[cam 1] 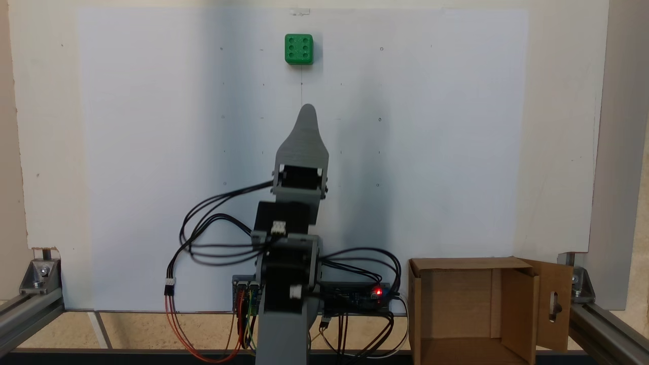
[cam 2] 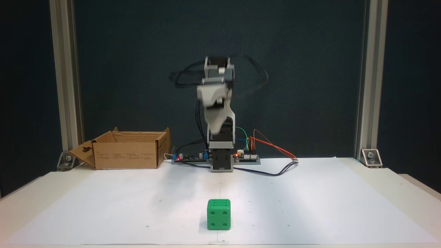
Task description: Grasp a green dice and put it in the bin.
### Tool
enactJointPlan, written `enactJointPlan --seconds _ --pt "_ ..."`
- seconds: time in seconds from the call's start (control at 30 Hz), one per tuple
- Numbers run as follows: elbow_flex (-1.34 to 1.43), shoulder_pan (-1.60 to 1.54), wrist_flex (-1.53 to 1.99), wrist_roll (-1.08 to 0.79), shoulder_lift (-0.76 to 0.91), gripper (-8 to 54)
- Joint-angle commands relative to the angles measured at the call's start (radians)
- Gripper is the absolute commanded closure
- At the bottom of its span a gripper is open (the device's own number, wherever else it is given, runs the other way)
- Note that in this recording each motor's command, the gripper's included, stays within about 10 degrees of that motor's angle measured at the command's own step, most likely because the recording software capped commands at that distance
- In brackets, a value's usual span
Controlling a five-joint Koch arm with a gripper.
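The green dice [cam 1: 298,49] sits alone on the white sheet at the far end from the arm's base, and it lies close to the camera in a fixed view [cam 2: 218,214]. My gripper [cam 1: 308,109] is raised in the air, pointing toward the dice and well short of it. Motion blur smears the gripper [cam 2: 214,131]. A single grey tip shows, so whether the jaws are apart cannot be told, and nothing is visibly held. The bin [cam 1: 451,304], an open brown cardboard box with a slotted flap, stands beside the arm's base [cam 2: 125,155].
A controller board [cam 1: 355,296] with a red light and loose cables [cam 1: 213,238] lies around the base. Aluminium frame posts [cam 2: 63,86] stand at the table's corners. The white paper sheet [cam 2: 310,199] covers most of the table.
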Motion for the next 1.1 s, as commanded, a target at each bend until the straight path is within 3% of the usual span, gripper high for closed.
enactJointPlan --seconds 0.0,0.63,1.07 --pt "-0.12 -0.011 0.081 0.041 -0.083 2.2" --pt "-0.813 -0.012 0.394 0.058 -0.741 2.4" --pt "-0.922 -0.009 0.468 0.069 -0.916 2.3"
